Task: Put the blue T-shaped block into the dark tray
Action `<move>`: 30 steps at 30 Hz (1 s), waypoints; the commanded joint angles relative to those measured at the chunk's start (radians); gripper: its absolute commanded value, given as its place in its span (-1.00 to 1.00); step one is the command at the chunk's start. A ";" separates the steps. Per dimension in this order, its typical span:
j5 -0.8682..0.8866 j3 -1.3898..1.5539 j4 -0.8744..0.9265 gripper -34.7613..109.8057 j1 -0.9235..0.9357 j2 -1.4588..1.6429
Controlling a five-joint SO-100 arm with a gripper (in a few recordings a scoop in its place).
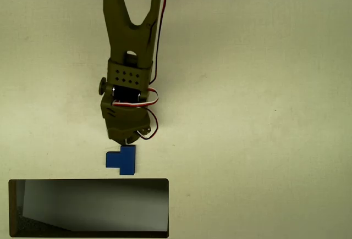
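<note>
The blue T-shaped block (121, 160) lies flat on the pale table in the overhead view, just above the dark tray's top rim. The dark tray (88, 182) fills the lower left, a wide rectangle with a thin dark rim and a grey shaded inside. My olive-green arm reaches down from the top of the picture. Its gripper (127, 140) hangs right over the block's upper edge. The fingers are hidden under the wrist body, so whether they stand open or shut cannot be seen. The block looks to rest on the table.
Red, white and black wires (154, 104) loop out on the arm's right side. Pale table surface (258, 112) stretches to the right of the arm and the tray.
</note>
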 commanded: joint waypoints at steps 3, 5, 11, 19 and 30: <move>0.000 -0.103 0.012 -0.52 0.011 -0.052; -0.002 -0.138 0.012 -0.52 0.014 -0.075; -0.009 -0.235 0.012 -0.52 0.028 -0.150; -0.012 -0.276 0.012 -0.52 0.029 -0.186; -0.011 -0.341 0.002 -0.52 0.021 -0.232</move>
